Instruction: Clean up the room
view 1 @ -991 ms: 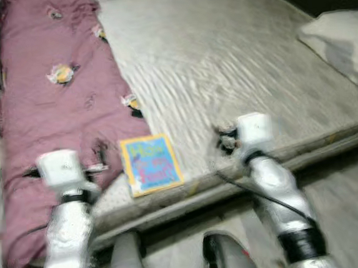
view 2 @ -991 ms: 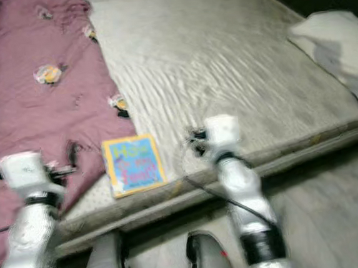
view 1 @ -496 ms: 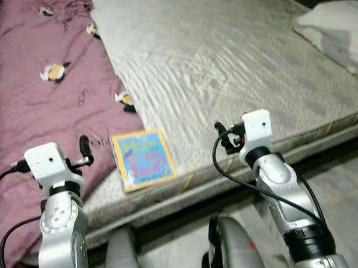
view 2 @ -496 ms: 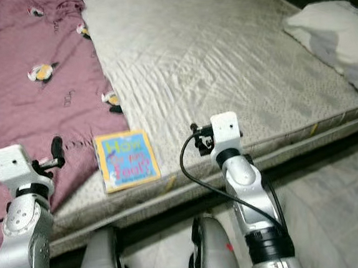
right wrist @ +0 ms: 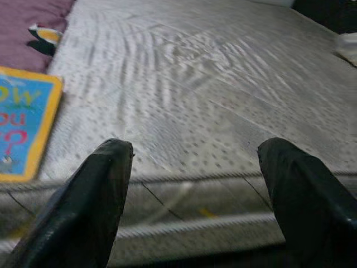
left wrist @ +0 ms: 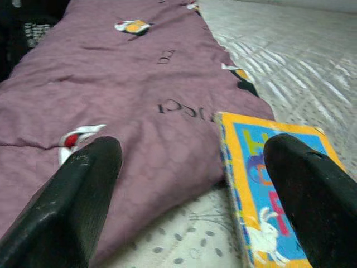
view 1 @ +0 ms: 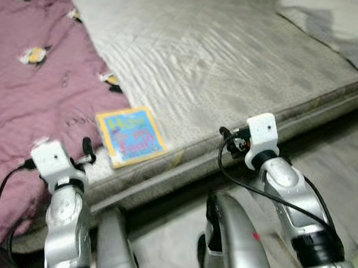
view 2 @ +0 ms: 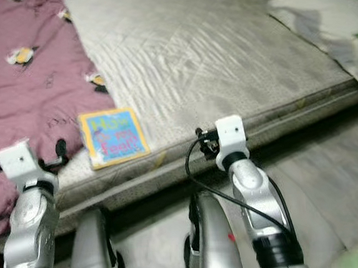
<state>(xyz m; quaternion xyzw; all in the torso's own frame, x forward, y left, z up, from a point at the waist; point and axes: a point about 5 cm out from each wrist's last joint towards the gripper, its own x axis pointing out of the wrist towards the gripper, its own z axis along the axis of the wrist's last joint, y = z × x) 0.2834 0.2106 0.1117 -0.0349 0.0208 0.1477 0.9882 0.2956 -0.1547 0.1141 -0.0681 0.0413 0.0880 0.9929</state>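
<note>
A thin book with a blue cover and yellow border lies flat on the grey mattress, close to its front edge and beside the mauve blanket. My left gripper is open and empty, held low at the bed's front edge, facing the blanket's edge and the book's left side. My right gripper is open and empty too. It faces the mattress edge to the right of the book. In the head views both grippers, left and right, sit just short of the bed.
A white pillow rests at the bed's far right corner. The blanket covers the bed's left strip and hangs over its front. Pale floor runs along the front of the bed, on the right. My silver legs stand below the arms.
The whole picture has shifted: the bed and book now sit higher in the head views, so the camera moved. Both grippers are lower than before, and the book lies where it was.
</note>
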